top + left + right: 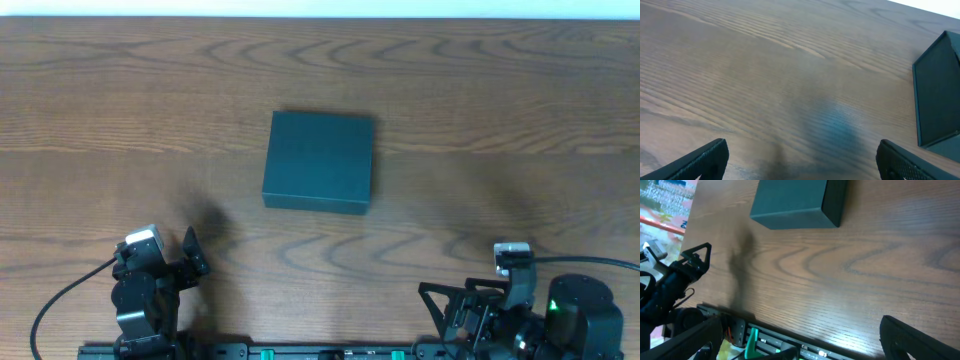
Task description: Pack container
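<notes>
At the near edge, the left gripper [801, 152] and the right gripper [800, 330] hang with jaws spread wide, grasping nothing, over the brown wood-grain table [500, 120]. Farther back, at the centre, the dark teal-green matte square container [320, 158] lies closed, well apart from both.

Noted on the left arm [148, 295]: black housings throughout, blocky links with rounded joint casings. A pale grey camera block [143, 240] is mounted at the wrist. One black cable [62, 293] loops off the outer side. The left gripper [802, 160] has matte fingers [705, 157], black with a dark green cast, flat-faced and with angled edges.

Noted on the right arm [530, 320]: the same black finish. Its round joint housing [588, 298] carries a small green indicator light [553, 305]. A white-topped wrist camera [512, 250] is fitted, and a thin black lead [590, 259] runs off sideways. The right gripper [802, 337] has dark fingertips [910, 335] in the same matte finish. Screws and markings are too small to tell.
</notes>
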